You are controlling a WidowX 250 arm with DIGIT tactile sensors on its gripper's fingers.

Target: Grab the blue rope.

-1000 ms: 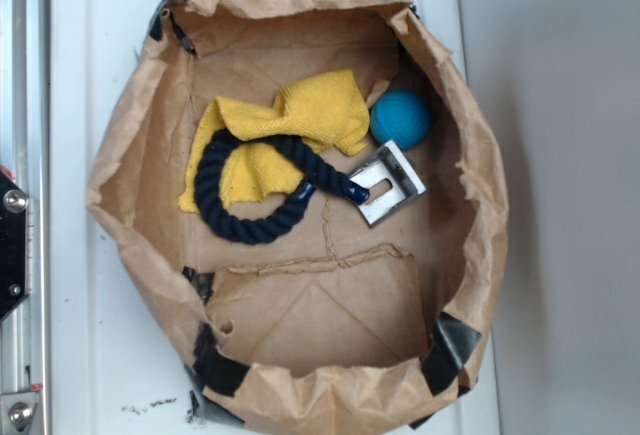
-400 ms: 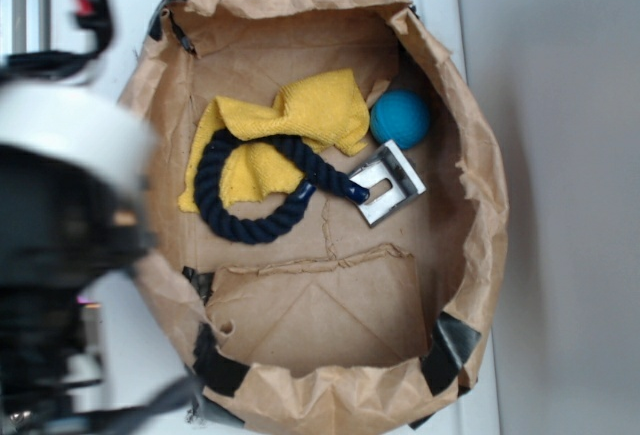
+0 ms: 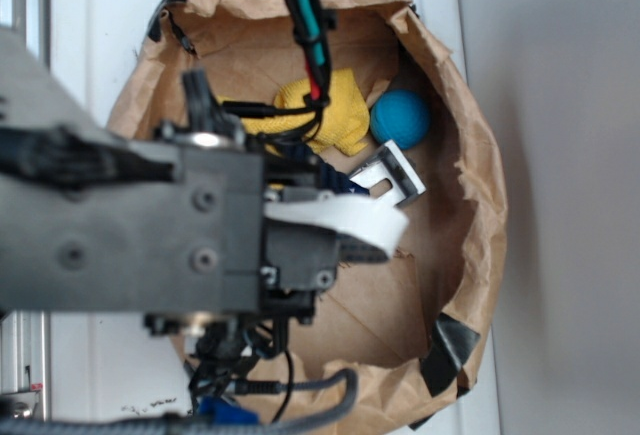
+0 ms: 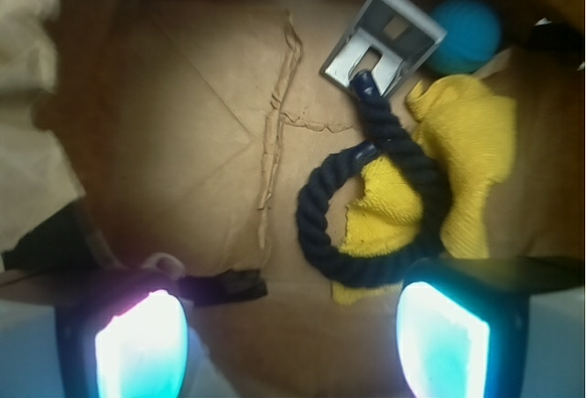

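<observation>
Gripper (image 4: 291,348) is seen from the wrist view with its two glowing fingers (image 4: 141,343) spread wide apart, nothing held between them. It is poised above the floor of the crumpled brown paper bag (image 4: 174,123), whose walls are patched with black tape (image 3: 447,348). In the exterior view most of the bag is hidden by the robot's grey and black arm (image 3: 140,225). The thick dark navy twisted rope (image 4: 375,224) is curled in a loop, lying partly over the rumpled yellow cloth (image 4: 467,160); one shiny blue tip rests on the small grey metal bracket (image 4: 389,41). A round teal ball (image 4: 469,34) sits just beside the bracket.
</observation>
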